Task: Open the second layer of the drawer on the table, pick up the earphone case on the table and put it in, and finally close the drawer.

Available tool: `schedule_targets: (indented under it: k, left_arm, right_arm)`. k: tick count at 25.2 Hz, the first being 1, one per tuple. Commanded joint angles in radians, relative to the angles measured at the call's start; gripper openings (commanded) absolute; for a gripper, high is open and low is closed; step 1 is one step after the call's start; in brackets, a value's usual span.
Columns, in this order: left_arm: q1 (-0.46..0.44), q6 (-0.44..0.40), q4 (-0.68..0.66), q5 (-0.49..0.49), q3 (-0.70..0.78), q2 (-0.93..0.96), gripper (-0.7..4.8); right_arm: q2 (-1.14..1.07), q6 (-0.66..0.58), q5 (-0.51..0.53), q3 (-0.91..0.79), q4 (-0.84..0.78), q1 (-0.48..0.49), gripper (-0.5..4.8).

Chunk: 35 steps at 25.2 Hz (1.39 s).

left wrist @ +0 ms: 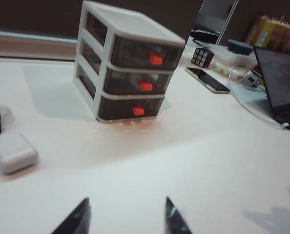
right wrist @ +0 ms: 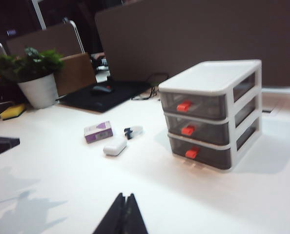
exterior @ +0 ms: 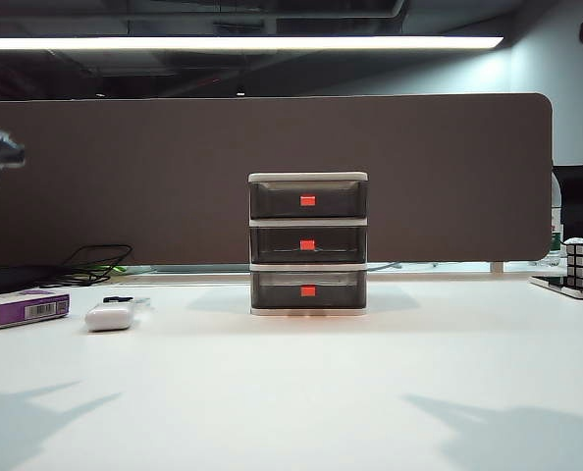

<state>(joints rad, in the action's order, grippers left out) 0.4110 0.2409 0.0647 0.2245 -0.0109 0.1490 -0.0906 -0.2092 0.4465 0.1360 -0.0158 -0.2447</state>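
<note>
Standing shut at mid-surface [exterior: 291, 392], drawer [exterior: 308, 243]; earphone case [exterior: 110, 315] loose leftward. Left gripper [left wrist: 127, 217] spread, right gripper [right wrist: 125, 214] pressed together; both empty, approach likely pending.

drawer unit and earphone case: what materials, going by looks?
Drawer: likely moulded plastic, with a matte white frame and smoky translucent trays; you can see through the trays, and the handles are orange-red. Earphone case: probably glossy white hard plastic, with rounded edges and a soft sheen. Neither can be confirmed by sight alone.
</note>
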Motion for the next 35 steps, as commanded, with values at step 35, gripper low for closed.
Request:
schedule_targets:
  k: [35]
  left_arm:
    - [0.007, 0.622, 1.224, 0.113, -0.476, 1.588, 3.44]
  right_arm:
    - [-1.279, 0.267, -0.055, 0.68, -0.477, -0.096, -0.03]
